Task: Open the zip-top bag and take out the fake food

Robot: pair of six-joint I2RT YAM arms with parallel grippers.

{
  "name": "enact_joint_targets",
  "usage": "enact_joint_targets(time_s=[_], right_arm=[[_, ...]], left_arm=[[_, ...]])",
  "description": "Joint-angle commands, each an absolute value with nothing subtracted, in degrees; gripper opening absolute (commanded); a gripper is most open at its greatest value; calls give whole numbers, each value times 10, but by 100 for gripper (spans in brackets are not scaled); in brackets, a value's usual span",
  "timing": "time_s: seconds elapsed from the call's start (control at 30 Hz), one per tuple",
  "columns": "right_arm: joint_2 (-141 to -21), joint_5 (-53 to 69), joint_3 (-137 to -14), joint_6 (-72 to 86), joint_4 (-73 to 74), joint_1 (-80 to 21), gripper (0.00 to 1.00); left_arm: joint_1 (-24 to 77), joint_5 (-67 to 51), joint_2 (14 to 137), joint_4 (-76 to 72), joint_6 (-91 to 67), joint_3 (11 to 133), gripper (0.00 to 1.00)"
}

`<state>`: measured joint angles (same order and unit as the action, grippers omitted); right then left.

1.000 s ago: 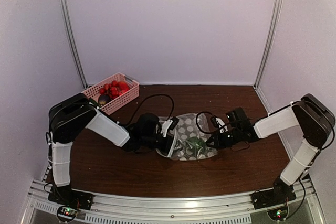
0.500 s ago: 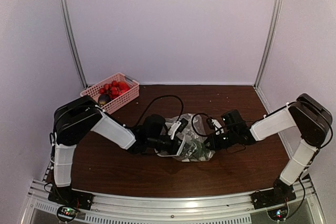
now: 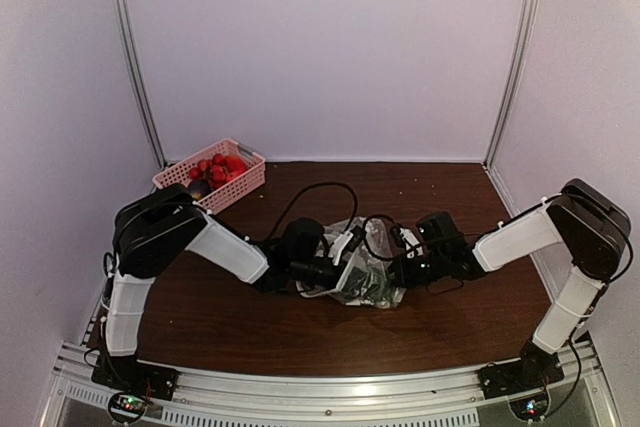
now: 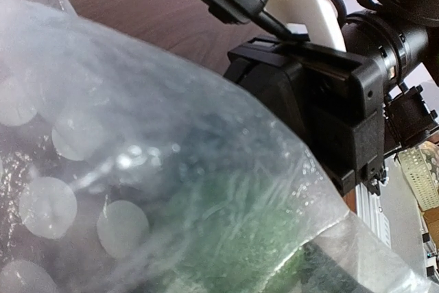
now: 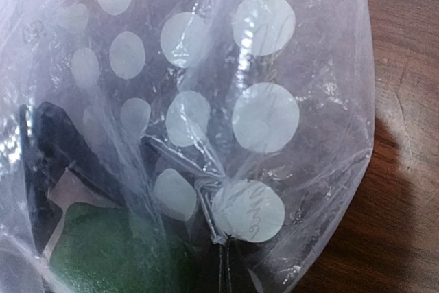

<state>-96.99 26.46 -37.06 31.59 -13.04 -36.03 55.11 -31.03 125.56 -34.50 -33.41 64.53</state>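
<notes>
Top view first: the left gripper [image 3: 349, 257] has pushed further right into the mouth of the zip-top bag [image 3: 372, 287], its black fingers now apart. The right gripper [image 3: 398, 269] has closed in from the other side. The bag, flat a second ago, is bunched between them in the middle of the table [image 3: 300, 337]. That looks like a reach for what's inside! Some fake food [image 3: 215, 169] already sits in the pink basket [image 3: 245, 179] at the far left corner.

Left wrist view: dotted film fills the lens, a green piece [image 4: 233, 238] showing through. Whether the fingers hold anything, I cannot tell.

Right wrist view: crinkled clear plastic, white dots, and a fold pinched tight in the closed jaws.
</notes>
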Motion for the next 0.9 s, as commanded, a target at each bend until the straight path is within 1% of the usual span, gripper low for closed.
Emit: enact_joint_targets(time_s=[0.0, 0.13, 0.23, 0.5, 0.87], right_arm=[[-976, 254, -371, 323, -146, -370, 0], [-965, 245, -374, 306, -122, -368, 0], [-953, 246, -365, 299, -116, -355, 0], [-916, 247, -338, 283, -105, -304, 0], [-883, 258, -324, 268, -95, -266, 0]], left_arm=[[561, -300, 1275, -320, -316, 655, 68], [553, -296, 1246, -361, -335, 616, 52], [544, -287, 1213, -377, -340, 577, 46], [497, -263, 1109, -384, -337, 467, 45], [424, -253, 986, -347, -325, 388, 44]])
